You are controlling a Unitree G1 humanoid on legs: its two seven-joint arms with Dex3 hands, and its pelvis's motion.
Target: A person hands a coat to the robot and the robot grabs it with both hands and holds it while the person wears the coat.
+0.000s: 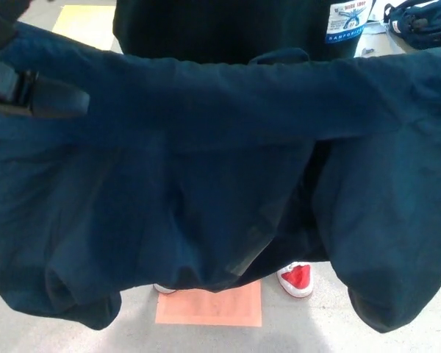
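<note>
A big dark blue coat [220, 184] fills almost the whole picture. It hangs spread out wide, right in front of the camera, with its top edge running across from side to side. Its bottom folds hang down low over the floor [294, 331].

At the top left, the left hand [29, 92] is up against the coat. One black finger lies flat on the cloth. I cannot tell if the hand is gripping the coat or just touching it. The right hand does not show at all.

Under the coat, an orange square [209, 303] lies on the floor. A red and white shoe [297, 279] peeks out just beside it.

Behind the coat stands a person in a dark top [220, 29] with a blue and white patch [348, 22].
</note>
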